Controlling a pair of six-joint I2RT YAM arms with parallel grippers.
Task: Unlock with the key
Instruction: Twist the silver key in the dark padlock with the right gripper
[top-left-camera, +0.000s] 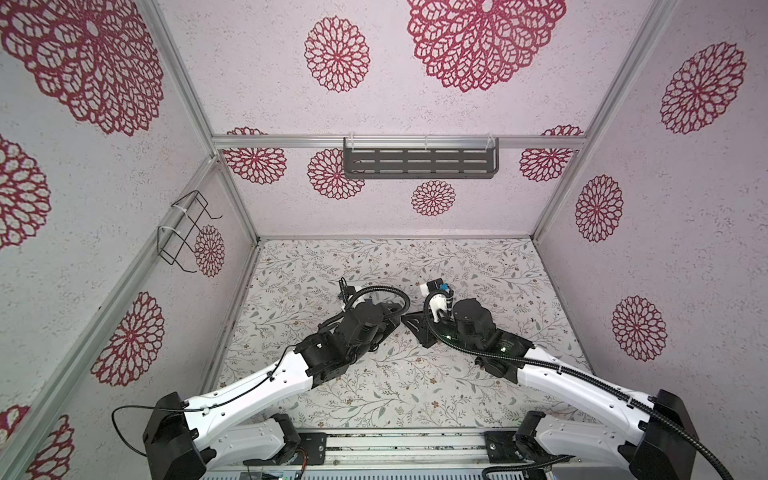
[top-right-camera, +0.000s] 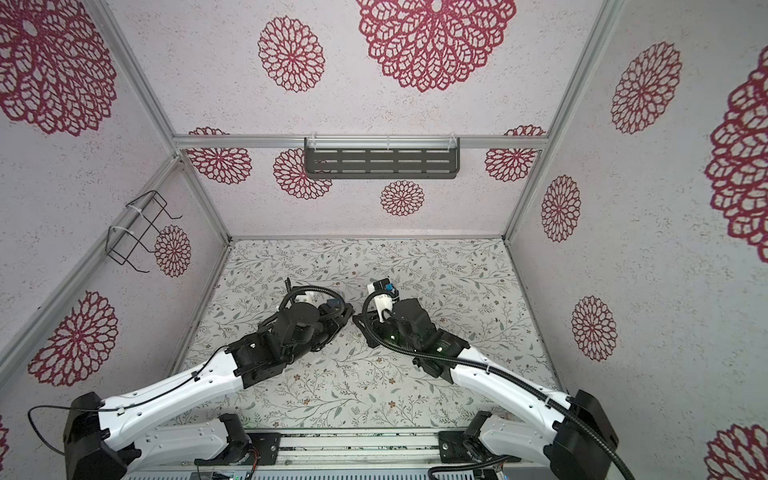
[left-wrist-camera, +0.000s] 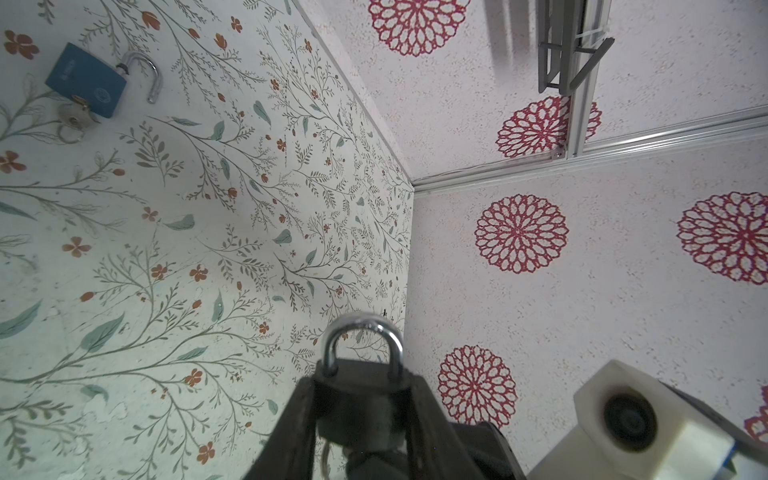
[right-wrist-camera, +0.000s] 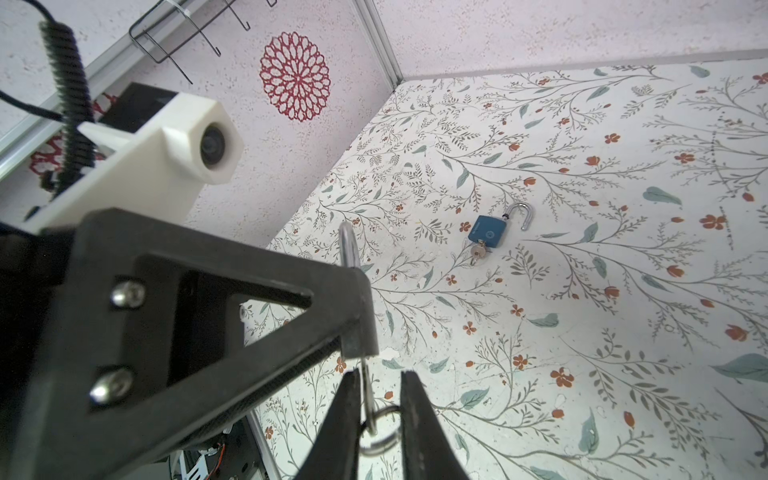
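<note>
In the left wrist view my left gripper (left-wrist-camera: 361, 386) is shut on a dark padlock (left-wrist-camera: 361, 407), whose silver shackle (left-wrist-camera: 361, 332) is closed and sticks out past the fingertips. The right wrist view shows the same padlock (right-wrist-camera: 359, 345) from the side, with a key (right-wrist-camera: 366, 390) hanging from its underside. My right gripper (right-wrist-camera: 376, 376) stands around that key with its jaws slightly apart: the blade lies against one finger, with a gap to the other. The key ring (right-wrist-camera: 384, 436) hangs between them. In both top views the left gripper (top-left-camera: 392, 318) and the right gripper (top-left-camera: 409, 326) meet mid-table and hide the padlock.
A blue padlock (right-wrist-camera: 487, 230) lies on the floral table beyond the grippers, its shackle swung open and its own key in it; the left wrist view shows this blue padlock (left-wrist-camera: 85, 81) too. A wire rack (top-left-camera: 183, 232) hangs on the left wall. A dark shelf (top-left-camera: 419, 162) hangs on the back wall.
</note>
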